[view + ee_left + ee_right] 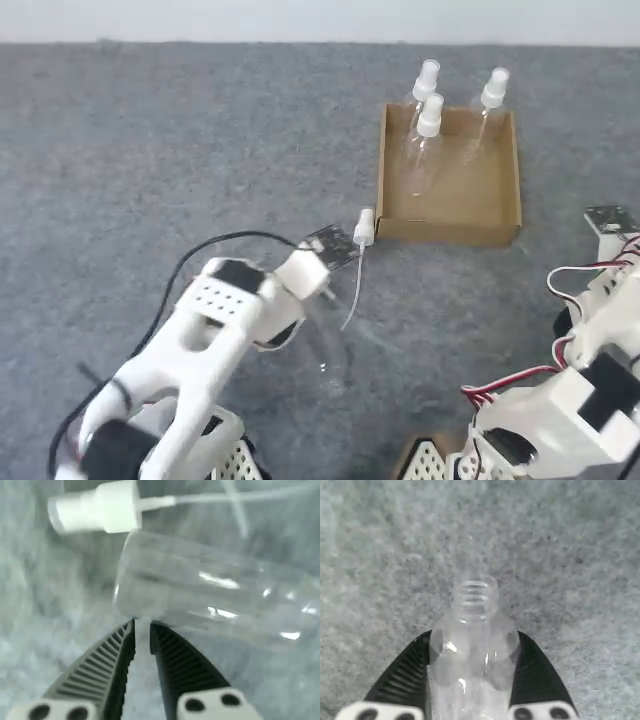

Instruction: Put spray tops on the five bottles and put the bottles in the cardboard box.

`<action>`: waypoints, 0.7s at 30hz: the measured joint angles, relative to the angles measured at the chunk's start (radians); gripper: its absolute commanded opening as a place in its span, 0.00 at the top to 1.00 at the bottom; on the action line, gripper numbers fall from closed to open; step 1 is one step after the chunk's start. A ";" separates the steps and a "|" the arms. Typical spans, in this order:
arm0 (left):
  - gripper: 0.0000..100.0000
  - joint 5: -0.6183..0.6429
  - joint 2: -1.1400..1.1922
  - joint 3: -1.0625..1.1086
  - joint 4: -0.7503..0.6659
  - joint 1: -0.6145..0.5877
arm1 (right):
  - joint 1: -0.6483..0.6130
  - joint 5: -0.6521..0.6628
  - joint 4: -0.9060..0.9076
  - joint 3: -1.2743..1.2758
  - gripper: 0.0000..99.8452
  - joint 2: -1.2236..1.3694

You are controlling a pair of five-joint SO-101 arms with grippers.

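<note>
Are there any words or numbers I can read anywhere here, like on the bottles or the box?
None to read. The cardboard box is plain brown. The capped bottles in it, the open bottle in the right gripper and the lying bottle near the left gripper are clear plastic without labels.

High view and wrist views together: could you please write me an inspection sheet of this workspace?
Surface: grey carpet.
Job's things: cardboard box with three capped bottles standing inside; loose spray top on the carpet beside the box; lying bottle, uncapped, near it; held bottle, uncapped, in the right gripper.
Clutter: nothing seen.
Grippers: left gripper almost shut, empty, tips by the lying bottle; right gripper shut on the held bottle.
Cables: black cable along the left arm; red and white wires on the right arm.
Surroundings: pale wall behind.
</note>
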 measured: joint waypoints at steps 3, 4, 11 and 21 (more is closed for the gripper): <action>0.96 0.054 0.104 -0.074 -0.037 0.069 | 0.000 0.000 0.002 0.000 0.99 0.000; 0.96 0.072 0.144 -0.103 -0.049 0.080 | 0.000 0.000 0.002 0.000 0.99 0.000; 0.96 0.110 0.336 -0.336 -0.014 0.091 | 0.000 0.000 0.002 0.000 0.99 0.000; 0.87 0.288 0.250 -0.569 0.098 0.006 | 0.000 0.000 0.002 0.000 0.99 0.000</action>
